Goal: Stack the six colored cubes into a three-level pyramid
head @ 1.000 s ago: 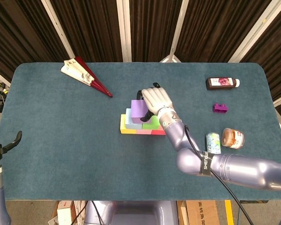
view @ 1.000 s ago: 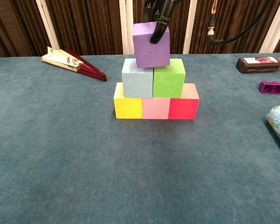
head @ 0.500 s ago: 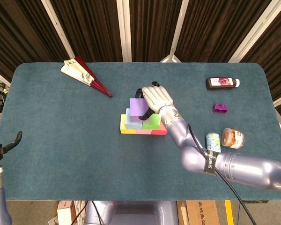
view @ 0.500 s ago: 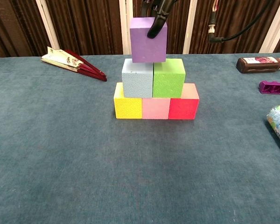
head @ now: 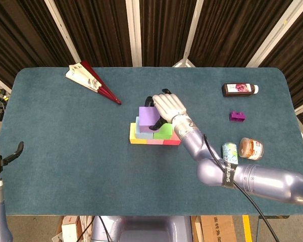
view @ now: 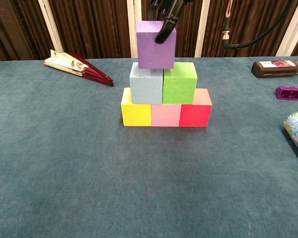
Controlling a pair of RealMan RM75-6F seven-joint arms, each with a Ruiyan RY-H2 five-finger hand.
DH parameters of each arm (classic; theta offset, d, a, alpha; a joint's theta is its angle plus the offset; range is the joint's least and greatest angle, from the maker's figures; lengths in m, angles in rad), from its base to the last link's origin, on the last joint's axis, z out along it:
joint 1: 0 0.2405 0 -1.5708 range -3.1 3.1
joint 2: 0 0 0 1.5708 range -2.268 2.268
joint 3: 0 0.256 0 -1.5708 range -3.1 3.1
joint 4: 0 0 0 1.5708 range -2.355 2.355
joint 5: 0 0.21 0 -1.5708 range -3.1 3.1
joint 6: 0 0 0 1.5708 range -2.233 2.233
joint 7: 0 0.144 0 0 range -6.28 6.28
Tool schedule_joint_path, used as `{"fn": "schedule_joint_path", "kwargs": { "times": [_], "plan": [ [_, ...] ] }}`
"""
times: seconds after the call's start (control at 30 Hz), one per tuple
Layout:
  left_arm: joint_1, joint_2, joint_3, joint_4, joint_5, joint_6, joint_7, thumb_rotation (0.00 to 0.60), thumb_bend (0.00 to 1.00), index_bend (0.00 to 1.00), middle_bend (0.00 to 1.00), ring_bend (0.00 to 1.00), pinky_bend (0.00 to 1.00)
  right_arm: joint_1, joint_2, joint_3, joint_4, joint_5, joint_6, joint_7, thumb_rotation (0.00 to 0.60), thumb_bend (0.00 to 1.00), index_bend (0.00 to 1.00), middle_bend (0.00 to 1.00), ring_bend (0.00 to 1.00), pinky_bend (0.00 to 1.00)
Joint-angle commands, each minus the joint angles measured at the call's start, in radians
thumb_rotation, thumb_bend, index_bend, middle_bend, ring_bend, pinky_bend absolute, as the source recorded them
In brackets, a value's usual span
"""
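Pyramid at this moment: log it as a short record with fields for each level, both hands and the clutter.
base: yellow cube, pink cube, red cube, in a row on the table
middle: blue cube, green cube
top: purple cube, over the middle pair, off-centre toward blue
right hand: holds purple cube
left hand: at table edge, holds nothing
clutter: fan, bottle, purple brick, can, jar

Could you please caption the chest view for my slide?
Right robot hand holds the purple cube over a five-cube pyramid base.
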Motion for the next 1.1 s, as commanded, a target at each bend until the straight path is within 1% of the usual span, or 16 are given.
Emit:
{"fn": "schedule_joint_path", "kwargs": {
  "times": [0.03, 0.67, 1.1],
  "plan": [
    [0.001, 0.001, 0.0, -0.003, -0.001, 0.0, 0.002, 0.6, 0.36, 0.05, 0.0, 0.0, 0.0, -0.005, -0.004, -0.003, 0.004, -0.011, 0.001, 0.01, 0.6, 0.25, 0.44, 0.42, 0.25, 0.0],
    [0.002, 0.002, -0.001, -0.005, -0.003, 0.0, 0.004, 0.6, 0.36, 0.05, 0.0, 0.0, 0.0, -0.004, -0.036, -0.021, 0.049, -0.031, -0.012, 0.048, 0.6, 0.25, 0.44, 0.4, 0.25, 0.0],
    [0.003, 0.002, -0.003, -0.008, -0.011, -0.002, 0.014, 0.6, 0.36, 0.05, 0.0, 0.0, 0.0, -0.012, -0.023, -0.028, 0.028, -0.058, -0.008, 0.065, 0.6, 0.25, 0.44, 0.39, 0.24, 0.0]
  ]
}}
